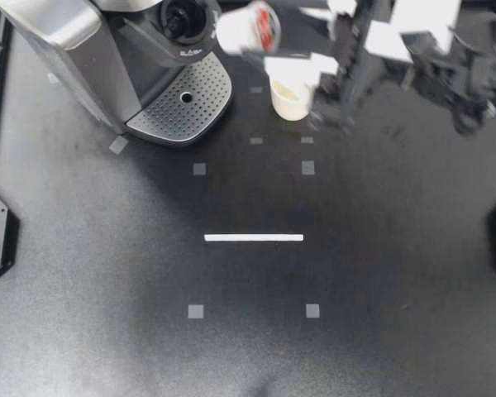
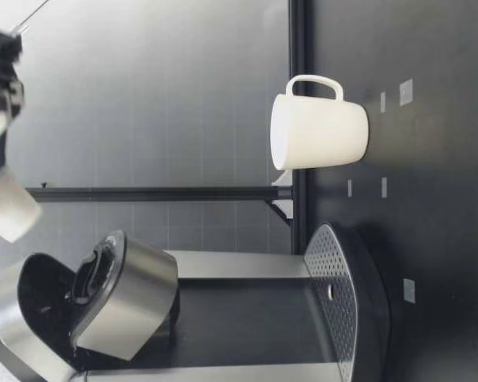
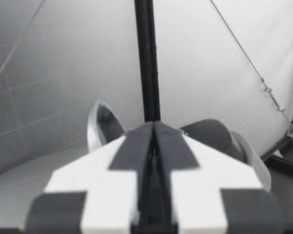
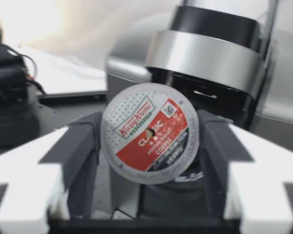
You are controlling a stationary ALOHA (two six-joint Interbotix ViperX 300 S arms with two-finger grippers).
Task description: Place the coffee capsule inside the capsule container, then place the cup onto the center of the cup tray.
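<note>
Blurred at black table's (image 1: 248, 356) far edge: small round white coffee capsule (image 1: 246, 29). Half hidden beneath right arm (image 1: 372, 41): white ceramic cup (image 1: 288, 99).

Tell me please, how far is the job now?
Nothing is finished yet. In hand: my right pincer holds the coffee capsule near the open capsule container. Left: drop it in, then move the cup, standing on the table, onto the cup tray.

- You have one coffee machine (image 1: 107, 58) on the worktop (image 1: 380, 273).
- One cup (image 1: 289, 99) stands near the coffee machine.
- One coffee capsule (image 1: 264, 26) is up beside the coffee machine's top.
- One white strip (image 1: 254, 237) lies well apart from the coffee machine.
</note>
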